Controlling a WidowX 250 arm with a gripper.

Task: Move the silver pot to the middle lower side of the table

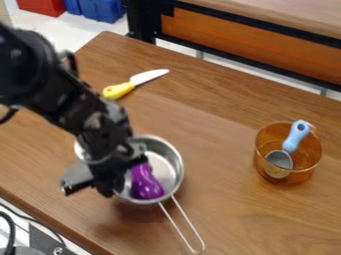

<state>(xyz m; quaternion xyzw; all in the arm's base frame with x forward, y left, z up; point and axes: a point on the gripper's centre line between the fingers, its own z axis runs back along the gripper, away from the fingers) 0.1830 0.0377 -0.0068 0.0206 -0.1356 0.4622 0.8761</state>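
I record my gripper [100, 183] as black with grey patches. Pot [174, 155]: silver. Eggplant-like item [146, 184]: purple, with whitish glints. Knife [136, 83]: yellow handle, whitish blade. Cup-shaped vessel [305, 173]: amber. I find the scoop [295, 135] light blue at its handle, grey at its head. Table [220, 117]: brown, streaked with wood grain. Bins [100, 10]: blue. Panel [246, 47]: orange-brown.

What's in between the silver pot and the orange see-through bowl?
Just brown tabletop lies between the silver pot and the orange bowl, as the camera view shows.
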